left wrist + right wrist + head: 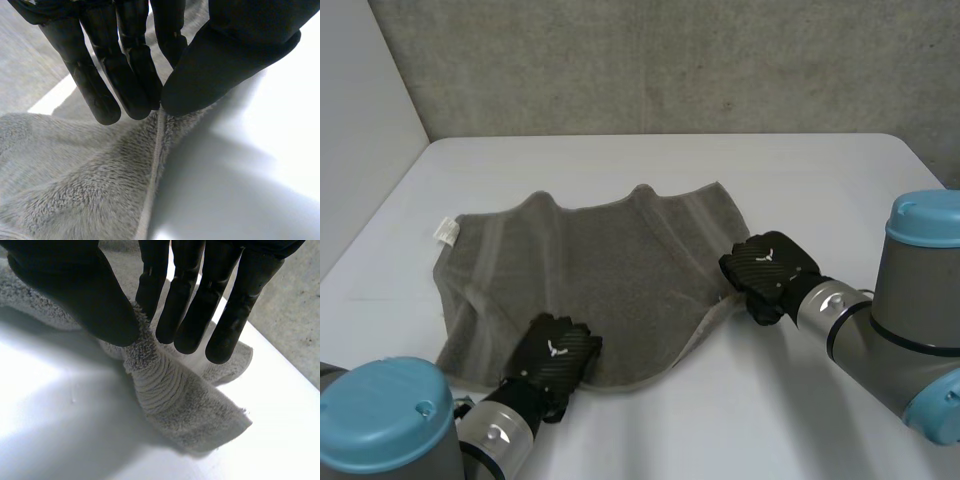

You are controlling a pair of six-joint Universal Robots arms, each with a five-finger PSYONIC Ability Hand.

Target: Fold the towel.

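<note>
A grey terry towel (590, 270) lies spread out on the white worktop (820, 180), a little left of the middle of the head view. Its far edge is wavy, and a small white label (447, 231) sits at its upper left corner. The black left hand (555, 352) is on the lower edge of the towel, in the lower left part of the frame, at the end of the left arm (495, 432). In the left wrist view its fingers (102, 97) are straight and close together, and the thumb (215, 70) meets them at the tips. Between them they pinch the hemmed edge of the towel, which runs down from the tips to the worktop. The black right hand (770, 268) is at the right edge of the towel, right of the middle of the frame, near the lower right corner of the cloth. In the right wrist view its fingers (192, 315) are straight, and the thumb (90, 300) presses a raised fold of the towel against them, so this hand is also clamped on the cloth. Under the tips the ribbed band of the towel falls to the worktop. Behind the worktop stands a grey concrete wall (670, 60).
</note>
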